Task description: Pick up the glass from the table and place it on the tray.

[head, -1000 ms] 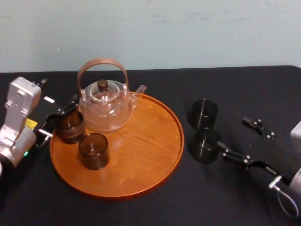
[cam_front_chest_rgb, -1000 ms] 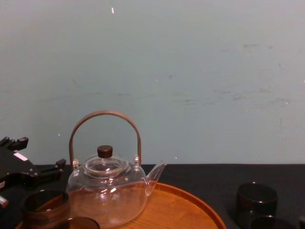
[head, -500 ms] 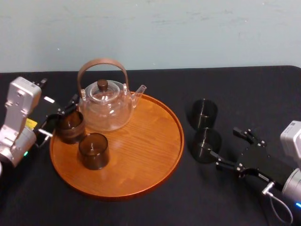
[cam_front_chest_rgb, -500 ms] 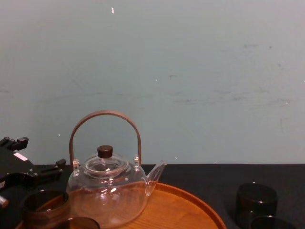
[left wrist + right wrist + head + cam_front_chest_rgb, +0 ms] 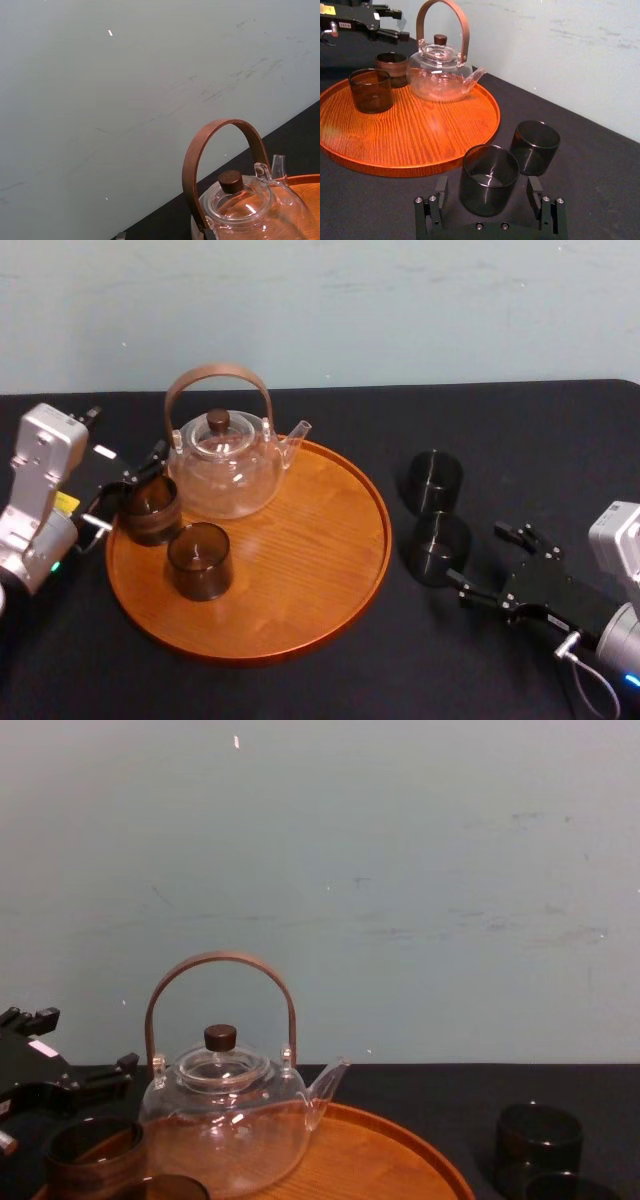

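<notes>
Two dark glasses stand on the black table right of the tray (image 5: 300, 580): a far one (image 5: 433, 480) and a near one (image 5: 437, 548). My right gripper (image 5: 475, 554) is open just right of the near glass. In the right wrist view that glass (image 5: 488, 179) stands between the spread fingers (image 5: 441, 192), touching neither. The round wooden tray (image 5: 410, 130) holds a glass teapot (image 5: 224, 455) and two brown glasses (image 5: 199, 560), (image 5: 150, 508). My left gripper (image 5: 125, 490) rests open at the tray's left edge by the rear brown glass.
The teapot's tall wooden handle (image 5: 220, 965) rises over the tray's back left. The tray's right half (image 5: 330, 530) is bare wood. The wall (image 5: 400, 870) stands close behind the table. Black tabletop lies open in front of the tray and at far right.
My right gripper has come down a little, so its spread fingers now flank the near dark glass. The left arm, tray and glasses have not moved.
</notes>
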